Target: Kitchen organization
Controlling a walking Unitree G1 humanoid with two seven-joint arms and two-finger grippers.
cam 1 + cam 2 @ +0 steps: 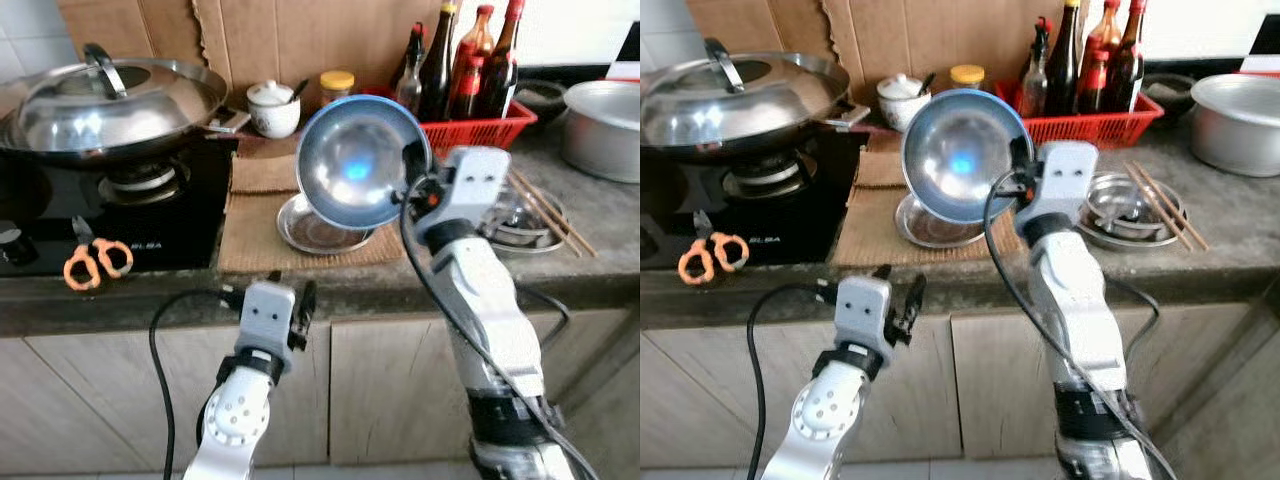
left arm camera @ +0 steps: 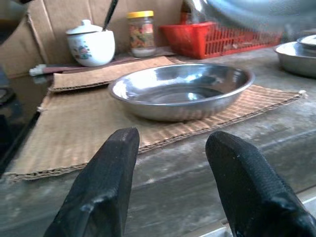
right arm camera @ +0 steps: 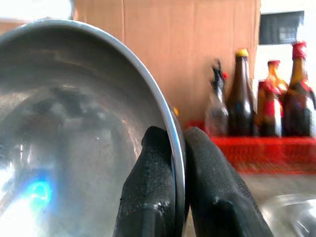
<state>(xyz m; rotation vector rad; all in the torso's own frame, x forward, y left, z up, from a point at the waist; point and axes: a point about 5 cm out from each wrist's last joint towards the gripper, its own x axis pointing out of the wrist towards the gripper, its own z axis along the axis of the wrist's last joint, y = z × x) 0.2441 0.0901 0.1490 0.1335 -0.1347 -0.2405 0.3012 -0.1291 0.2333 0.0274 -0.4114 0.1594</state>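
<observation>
Pinching a shiny steel bowl (image 1: 355, 165) by its rim, right fingers (image 3: 153, 182) clamp; left fingers (image 2: 103, 182) spread apart.

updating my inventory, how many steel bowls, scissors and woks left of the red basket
steel bowls: 2 (held bowl in right claw, lower bowl)
scissors: 1
woks: 1
total: 4
</observation>
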